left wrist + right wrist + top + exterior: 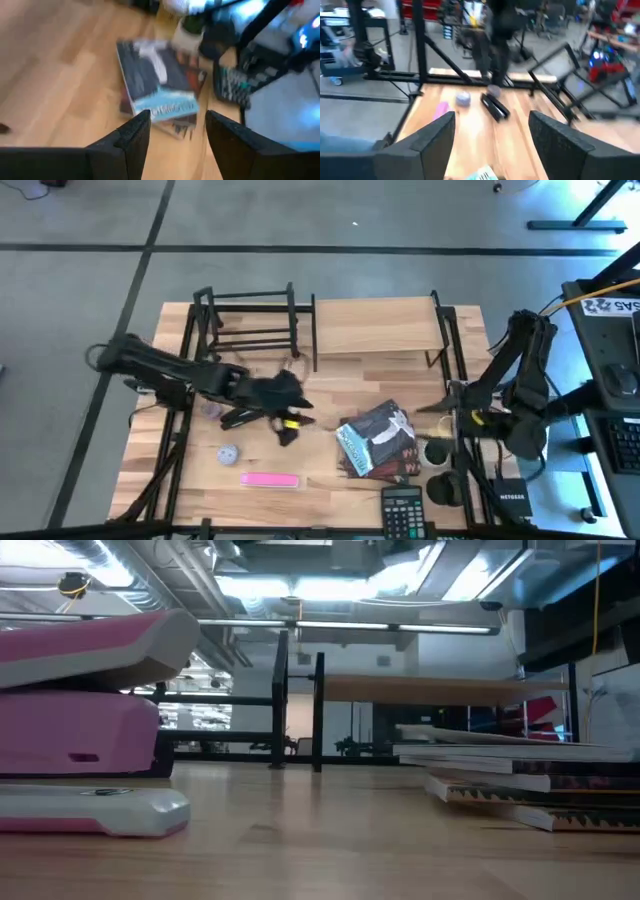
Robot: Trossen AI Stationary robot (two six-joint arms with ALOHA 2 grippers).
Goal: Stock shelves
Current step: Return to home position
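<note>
step in hand: return home. left pincer [175,125], spread and empty, hangs at 9 o'clock of the book stack [378,442]; right pincer [492,127] likewise spread. next: fold both arms clear.

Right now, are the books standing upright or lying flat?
Lying flat. The books form a pile on the table; the low view shows their covers layered one on another, level with the tabletop.
</note>
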